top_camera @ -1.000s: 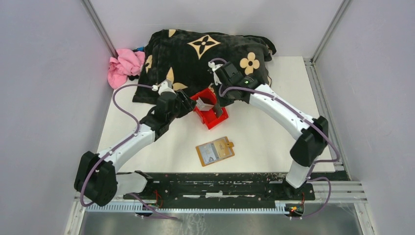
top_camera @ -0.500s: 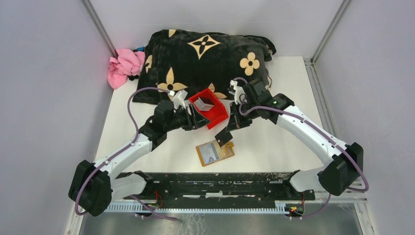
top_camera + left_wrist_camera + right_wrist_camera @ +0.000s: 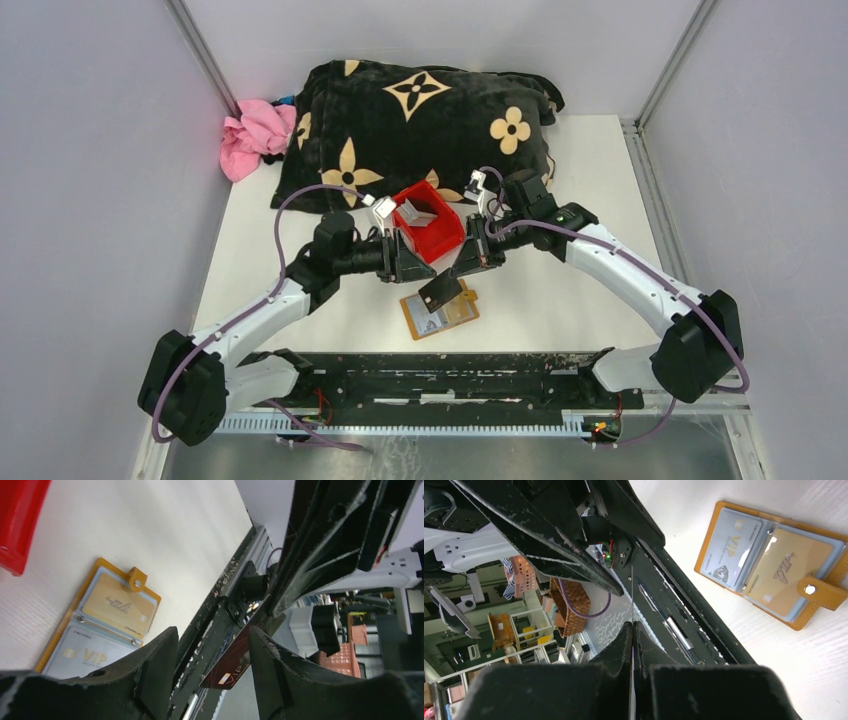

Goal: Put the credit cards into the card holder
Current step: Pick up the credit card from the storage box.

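Note:
The tan card holder (image 3: 441,311) lies open on the white table with a pale VIP card and a gold card in its clear pockets; it also shows in the left wrist view (image 3: 95,625) and the right wrist view (image 3: 769,560). My right gripper (image 3: 458,276) is shut on a dark maroon VIP credit card (image 3: 440,291), held high above the holder; the card is edge-on in the right wrist view (image 3: 632,600). My left gripper (image 3: 416,268) is open and empty right beside it, the dark card (image 3: 230,667) seen between its fingers (image 3: 150,675). Grey cards (image 3: 418,212) stand in the red bin.
The red bin (image 3: 442,232) sits just behind both grippers, its edge in the left wrist view (image 3: 15,525). A black flowered blanket (image 3: 420,110) and pink cloth (image 3: 255,130) fill the back. The black base rail (image 3: 440,375) runs along the near edge.
My right gripper has carried the dark card from the red bin toward the near side, over the card holder. My left gripper has swung from left of the bin to beside the card.

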